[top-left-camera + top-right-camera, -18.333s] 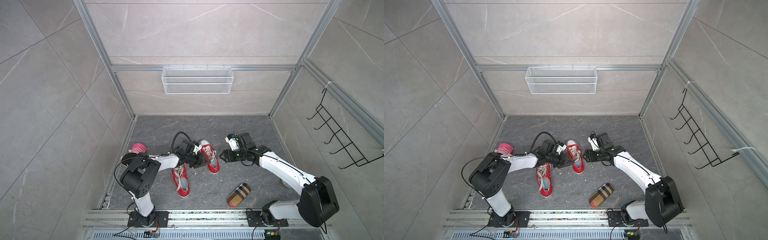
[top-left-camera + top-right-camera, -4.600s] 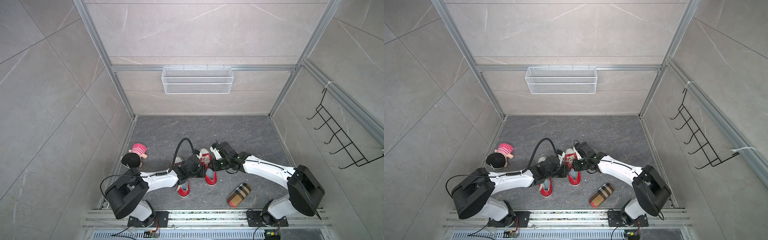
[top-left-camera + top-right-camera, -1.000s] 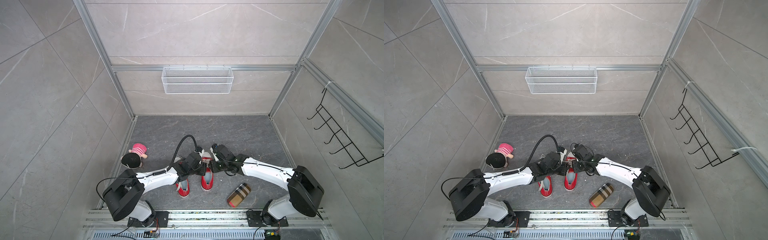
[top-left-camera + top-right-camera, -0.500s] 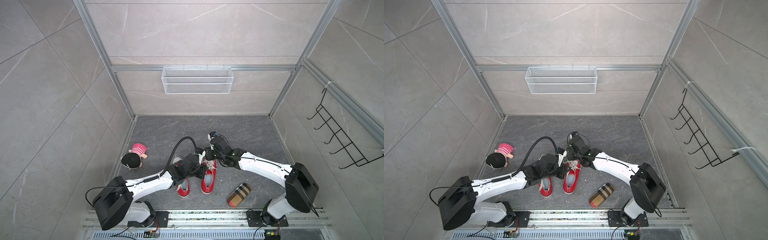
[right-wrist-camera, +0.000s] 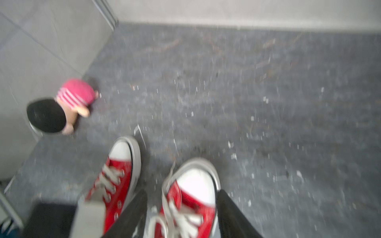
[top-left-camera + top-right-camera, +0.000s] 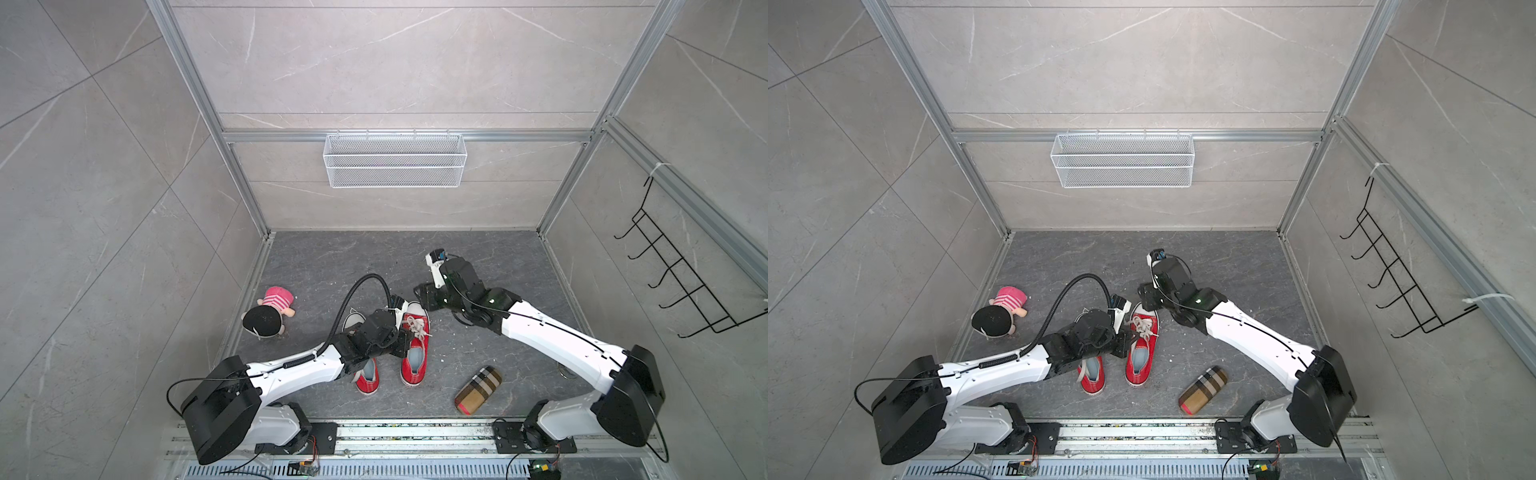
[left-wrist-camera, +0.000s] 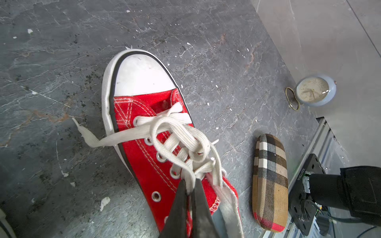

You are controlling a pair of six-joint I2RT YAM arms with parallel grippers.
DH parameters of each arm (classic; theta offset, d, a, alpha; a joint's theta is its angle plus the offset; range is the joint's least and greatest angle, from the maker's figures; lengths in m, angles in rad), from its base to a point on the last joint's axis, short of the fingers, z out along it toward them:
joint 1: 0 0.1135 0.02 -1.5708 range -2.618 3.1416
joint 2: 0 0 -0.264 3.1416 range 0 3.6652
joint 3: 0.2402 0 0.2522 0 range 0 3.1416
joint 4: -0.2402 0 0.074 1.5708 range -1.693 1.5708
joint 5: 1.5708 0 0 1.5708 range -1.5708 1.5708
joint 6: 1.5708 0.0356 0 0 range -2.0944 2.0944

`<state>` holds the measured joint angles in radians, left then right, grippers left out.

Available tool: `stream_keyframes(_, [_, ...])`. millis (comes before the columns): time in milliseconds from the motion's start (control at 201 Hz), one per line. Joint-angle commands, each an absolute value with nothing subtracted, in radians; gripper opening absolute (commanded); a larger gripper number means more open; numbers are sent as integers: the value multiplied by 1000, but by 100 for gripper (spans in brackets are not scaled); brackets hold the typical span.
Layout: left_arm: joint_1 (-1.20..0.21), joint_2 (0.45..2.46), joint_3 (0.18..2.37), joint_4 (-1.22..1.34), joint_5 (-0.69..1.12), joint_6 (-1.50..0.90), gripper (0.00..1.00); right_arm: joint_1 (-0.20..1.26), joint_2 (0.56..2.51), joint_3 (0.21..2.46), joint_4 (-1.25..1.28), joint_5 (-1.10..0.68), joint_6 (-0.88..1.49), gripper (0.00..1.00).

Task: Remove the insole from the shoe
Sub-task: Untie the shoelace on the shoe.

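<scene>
A red canvas shoe [image 6: 413, 351] [image 6: 1140, 353] [image 7: 144, 115] with a white toe cap and loose white laces stands on the dark floor. Its opening shows a pale grey insole [image 6: 414, 358] lying inside. My left gripper [image 6: 400, 341] [image 6: 1124, 345] [image 7: 190, 182] is shut, pinching the shoe's laces at the top of the lacing. My right gripper [image 6: 420, 293] [image 6: 1144, 297] [image 5: 182, 192] hangs open above the shoe's toe end. Its fingers stand on either side of the toe in the blurred right wrist view, holding nothing.
A second red shoe [image 6: 368, 376] lies beside the first, partly under my left arm. A plaid case [image 6: 478, 390] lies at the front right, a plush doll [image 6: 270, 316] by the left wall, and a small clock [image 7: 313, 90] by the right wall. A wire basket [image 6: 395, 160] hangs on the back wall.
My right gripper has let go at the shoe's toe and drawn back and up. My left gripper has closed on the laces.
</scene>
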<state>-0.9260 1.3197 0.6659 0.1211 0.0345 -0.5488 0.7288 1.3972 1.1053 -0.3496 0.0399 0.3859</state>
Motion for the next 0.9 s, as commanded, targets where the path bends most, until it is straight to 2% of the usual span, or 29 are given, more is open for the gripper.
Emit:
stream_keyframes(0, [-928, 1359, 688, 255, 8, -568, 0, 732, 1377, 999, -441, -95, 446, 56])
stream_keyframes(165, [-928, 1435, 667, 308, -19, -606, 0, 732, 1398, 908, -378, -142, 499, 56])
stream_keyframes(264, [-928, 1420, 666, 253, -49, -600, 15, 732, 1410, 904, -385, -140, 502, 56])
stream_keyframes(528, [-919, 1263, 650, 88, -146, -546, 43, 732, 1427, 910, -390, -170, 500, 56])
stream_keyframes(892, [-856, 1362, 723, 68, -52, -551, 59, 734, 1455, 909, -358, -227, 514, 56])
